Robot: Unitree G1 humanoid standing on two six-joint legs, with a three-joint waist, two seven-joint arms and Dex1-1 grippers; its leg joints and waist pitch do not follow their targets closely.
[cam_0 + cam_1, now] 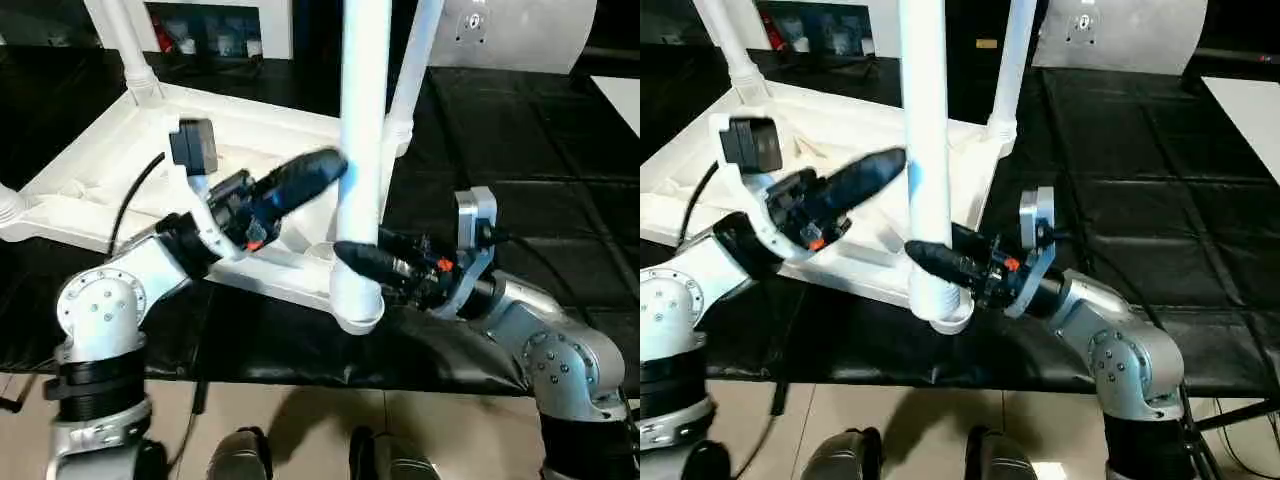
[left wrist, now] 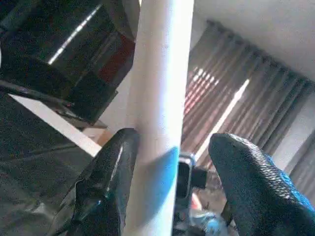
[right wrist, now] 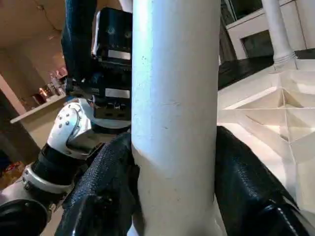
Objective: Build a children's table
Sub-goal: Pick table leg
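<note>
The children's table top [image 1: 110, 180] lies upside down on the black worktable, ribs facing up. White legs stand in its far left corner [image 1: 125, 45] and far right corner [image 1: 420, 50]. A third leg [image 1: 362, 120] is held upright just over the near corner socket [image 1: 355, 310]. My right gripper [image 1: 358, 258] is shut on this leg just above the socket, both fingers pressed to it in the right wrist view [image 3: 174, 142]. Higher up, my left gripper [image 1: 335, 165] is open around the same leg. One of its fingers [image 2: 115, 162] touches the leg and the other finger [image 2: 246, 172] stands clear of it.
The black-covered worktable [image 1: 530, 150] stretches to the right of the table top. A pale grey curved object [image 1: 520, 30] stands at the back right, and a white surface [image 1: 620, 100] shows at the right edge. The worktable's front edge runs just below the near socket, with floor beneath.
</note>
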